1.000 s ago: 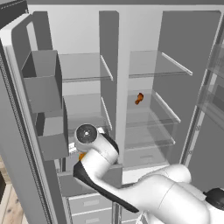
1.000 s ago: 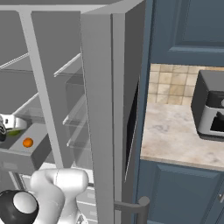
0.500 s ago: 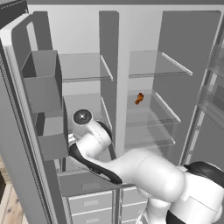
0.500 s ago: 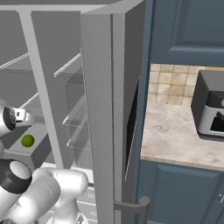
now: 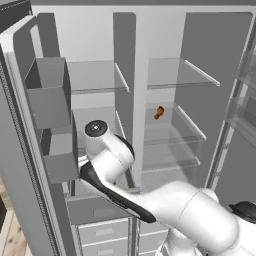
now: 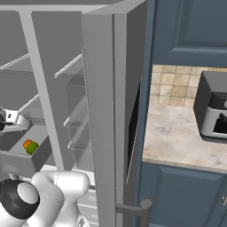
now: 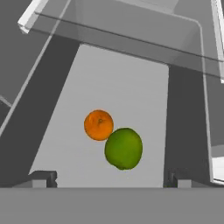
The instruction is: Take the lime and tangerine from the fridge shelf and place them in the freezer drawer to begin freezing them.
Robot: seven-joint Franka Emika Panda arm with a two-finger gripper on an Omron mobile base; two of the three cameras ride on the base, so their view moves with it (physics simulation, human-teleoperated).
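Note:
The tangerine [image 7: 99, 125] and the lime [image 7: 124, 148] lie touching each other on the pale floor of the freezer drawer [image 7: 122, 78]. My gripper [image 7: 110, 178] hangs above them, open, with nothing between its fingertips [image 7: 41, 178]. In the right base view the tangerine [image 6: 27, 143] and the lime [image 6: 32, 148] sit side by side in the open dark-grey freezer drawer [image 6: 17, 162] at the far left, and my hand hovers just above them at the frame's edge. In the left base view the arm's elbow hides the fruit and the hand.
An orange-red lumpy item [image 5: 159, 112] rests on a middle shelf of the right compartment. Grey door bins [image 5: 50, 100] line the open left door. Pale drawer fronts [image 5: 102, 232] sit below the freezer drawer. A counter with an appliance [image 6: 215, 111] lies right of the fridge.
My hand has risen a little above the drawer and the elbow has swung up and left. The lime now lies beside the tangerine, where a second ago only the tangerine showed.

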